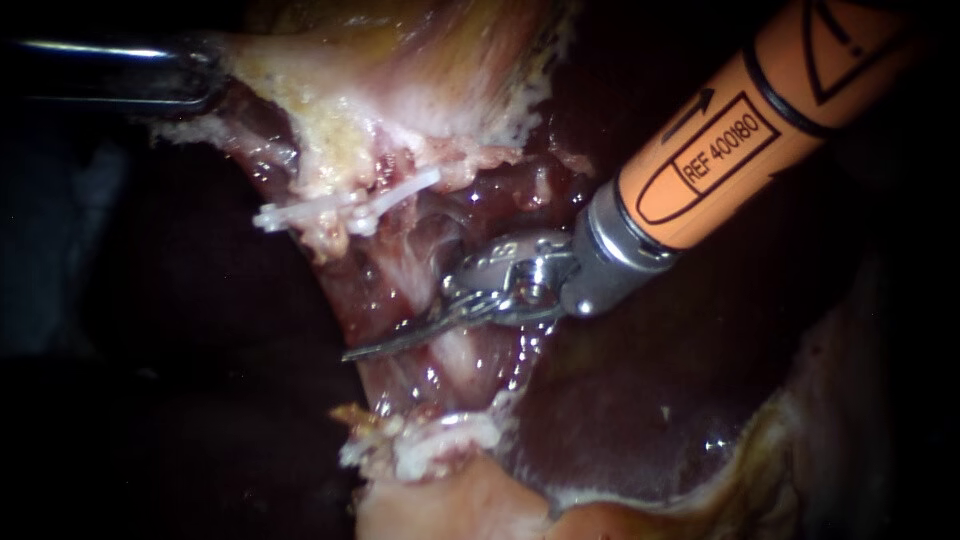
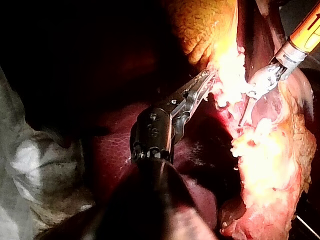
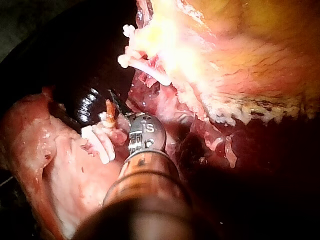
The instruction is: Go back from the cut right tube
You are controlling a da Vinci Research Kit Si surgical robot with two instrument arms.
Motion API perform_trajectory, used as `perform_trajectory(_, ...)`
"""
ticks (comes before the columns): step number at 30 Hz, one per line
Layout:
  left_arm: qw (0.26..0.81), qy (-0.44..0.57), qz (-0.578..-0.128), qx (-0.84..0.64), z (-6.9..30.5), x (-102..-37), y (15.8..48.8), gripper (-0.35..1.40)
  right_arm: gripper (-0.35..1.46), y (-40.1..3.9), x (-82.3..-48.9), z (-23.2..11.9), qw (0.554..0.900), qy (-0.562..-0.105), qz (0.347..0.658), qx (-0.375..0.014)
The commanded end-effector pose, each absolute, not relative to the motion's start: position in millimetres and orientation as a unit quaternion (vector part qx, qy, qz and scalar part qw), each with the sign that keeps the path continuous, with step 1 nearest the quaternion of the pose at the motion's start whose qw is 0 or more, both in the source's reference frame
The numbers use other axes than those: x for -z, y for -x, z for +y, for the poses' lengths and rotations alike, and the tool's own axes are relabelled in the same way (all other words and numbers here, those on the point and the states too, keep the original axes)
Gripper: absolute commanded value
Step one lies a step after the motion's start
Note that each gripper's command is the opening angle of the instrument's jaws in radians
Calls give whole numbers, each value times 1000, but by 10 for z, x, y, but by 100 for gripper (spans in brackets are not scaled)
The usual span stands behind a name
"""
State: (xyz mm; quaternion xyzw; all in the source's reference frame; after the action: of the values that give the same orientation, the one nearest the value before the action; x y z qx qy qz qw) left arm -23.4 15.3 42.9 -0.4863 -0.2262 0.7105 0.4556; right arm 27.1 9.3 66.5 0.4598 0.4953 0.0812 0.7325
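The tube (image 3: 109,107) lies parted into two stumps, well apart. The far stump (image 1: 326,238) is pale and yellowish and has crossed white clips (image 1: 345,205) at its lower end. The near stump (image 1: 352,413) has a ragged, brownish end and sits at the left of a second white clip cluster (image 1: 440,440).

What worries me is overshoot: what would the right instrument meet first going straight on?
Likely nothing close: the right instrument points past the tissue into darkness. Dark liver may lie beyond; depth unclear.
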Motion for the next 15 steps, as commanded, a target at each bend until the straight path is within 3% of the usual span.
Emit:
perform_trajectory(1, 455, 486, -226, -711, 153, -429, 234, -35, -35, -271, -665, 93, 732, -461, 495, -80)
perform_trajectory(4, 455, 486, -226, -711, 153, -429, 234, -35, -35, -270, -663, 92, 735, -452, 497, -88)
perform_trajectory(5, 455, 486, -226, -711, 153, -429, 234, -35, -15, -270, -662, 91, 735, -452, 496, -91)
perform_trajectory(7, 455, 486, -226, -711, 153, -429, 233, -35, 79, -270, -660, 89, 739, -441, 500, -97)
perform_trajectory(10, 455, 486, -226, -711, 153, -429, 233, -35, 125, -270, -657, 87, 748, -413, 506, -123)
perform_trajectory(15, 455, 486, -226, -711, 153, -429, 232, -35, 143, -272, -653, 91, 752, -389, 513, -140)
